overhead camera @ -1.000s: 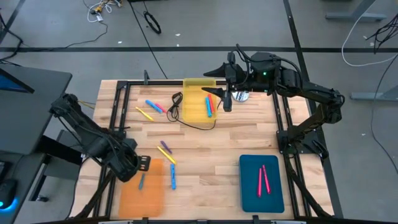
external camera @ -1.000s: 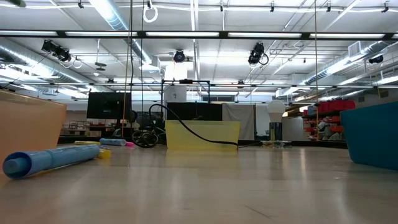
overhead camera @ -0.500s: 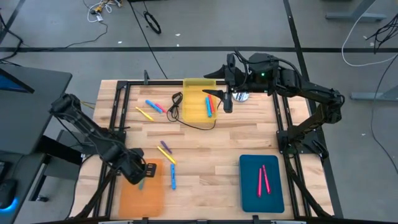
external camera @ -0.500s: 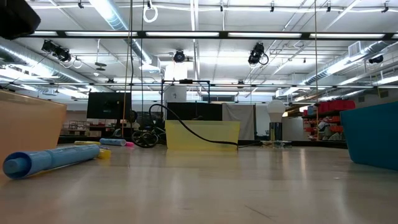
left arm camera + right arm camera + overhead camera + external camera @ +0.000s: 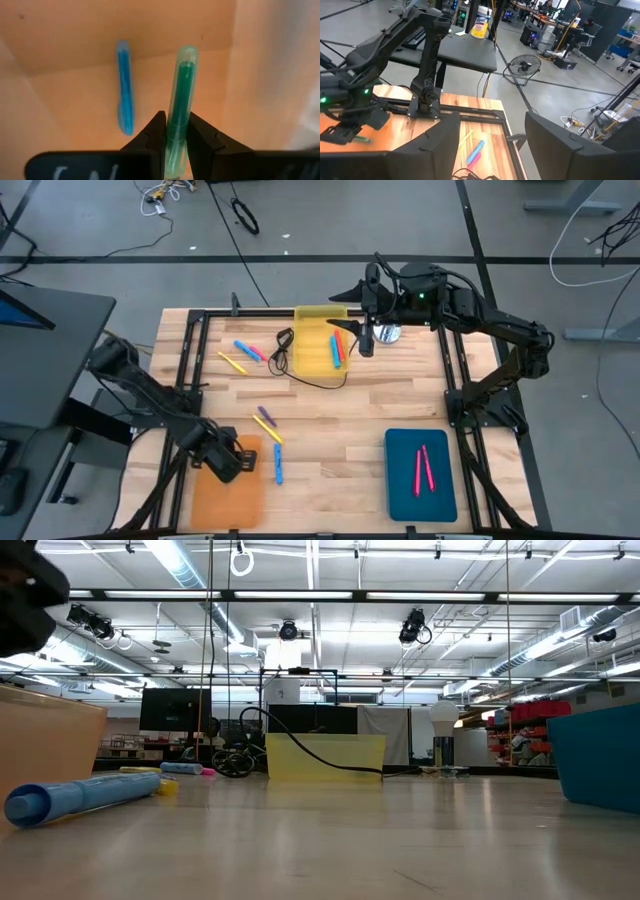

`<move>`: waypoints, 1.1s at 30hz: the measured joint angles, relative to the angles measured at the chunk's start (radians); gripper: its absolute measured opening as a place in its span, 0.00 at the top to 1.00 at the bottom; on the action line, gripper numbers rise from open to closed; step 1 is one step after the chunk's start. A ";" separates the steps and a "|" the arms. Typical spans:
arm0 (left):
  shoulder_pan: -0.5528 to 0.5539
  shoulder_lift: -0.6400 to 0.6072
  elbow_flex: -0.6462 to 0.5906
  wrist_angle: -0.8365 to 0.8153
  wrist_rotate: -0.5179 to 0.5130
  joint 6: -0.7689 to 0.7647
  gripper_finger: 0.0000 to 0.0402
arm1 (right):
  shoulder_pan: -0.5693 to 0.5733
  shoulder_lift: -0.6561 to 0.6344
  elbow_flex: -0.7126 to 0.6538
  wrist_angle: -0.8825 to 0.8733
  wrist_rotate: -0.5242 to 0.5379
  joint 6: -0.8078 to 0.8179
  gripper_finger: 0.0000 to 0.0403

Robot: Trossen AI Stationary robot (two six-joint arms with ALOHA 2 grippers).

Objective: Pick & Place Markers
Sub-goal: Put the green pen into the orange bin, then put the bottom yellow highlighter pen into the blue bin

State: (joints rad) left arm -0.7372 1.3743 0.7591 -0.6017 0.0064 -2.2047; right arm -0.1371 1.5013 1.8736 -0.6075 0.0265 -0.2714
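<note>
My left gripper (image 5: 226,461) hangs low over the orange tray (image 5: 228,498) at the near left, shut on a green marker (image 5: 181,85). A blue marker (image 5: 124,90) lies on the tray floor beside it. My right gripper (image 5: 353,332) stands open and high over the yellow tray (image 5: 312,340) at the far side, with nothing between its fingers. More markers lie loose on the wood: blue and pink (image 5: 248,349), yellow (image 5: 232,363), purple and yellow (image 5: 267,424), blue (image 5: 277,466). Two pink markers (image 5: 423,467) lie in the teal tray (image 5: 400,480). My left gripper pinches the green marker near one end (image 5: 175,131) between its two fingers. They come steeply from above. The rest of the marker sticks out past the fingertips over the tray floor. Whether its free end (image 5: 187,51) touches the floor, I cannot tell.
A thin black cable (image 5: 300,375) loops across the wood by the yellow tray, which holds two markers (image 5: 335,348). A dark metal frame (image 5: 190,350) runs along the table's sides. In the low view a blue marker (image 5: 80,797) lies close by, with bare wood to its right.
My left gripper has sunk toward the orange tray with the green marker and drifted a little toward the table's right and near edges. It now covers the blue marker in the high view. It has stayed shut on the marker.
</note>
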 joint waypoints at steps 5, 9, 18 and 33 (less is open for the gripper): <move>0.008 0.087 0.000 0.044 0.000 0.000 0.87 | 0.000 0.000 0.000 0.000 0.000 0.000 0.45; 0.009 0.131 0.000 0.072 0.020 0.000 0.87 | 0.000 0.000 0.000 0.000 0.000 0.001 0.45; 0.009 0.164 0.000 0.123 0.042 0.001 0.79 | 0.000 0.000 0.000 0.000 0.000 0.001 0.45; 0.018 0.143 0.000 0.166 0.016 0.040 0.44 | -0.032 -0.009 0.000 -0.047 -0.020 0.102 0.45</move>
State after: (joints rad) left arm -0.7189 1.5175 0.7593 -0.4354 0.0224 -2.1652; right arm -0.1688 1.4923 1.8736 -0.6547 0.0064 -0.1694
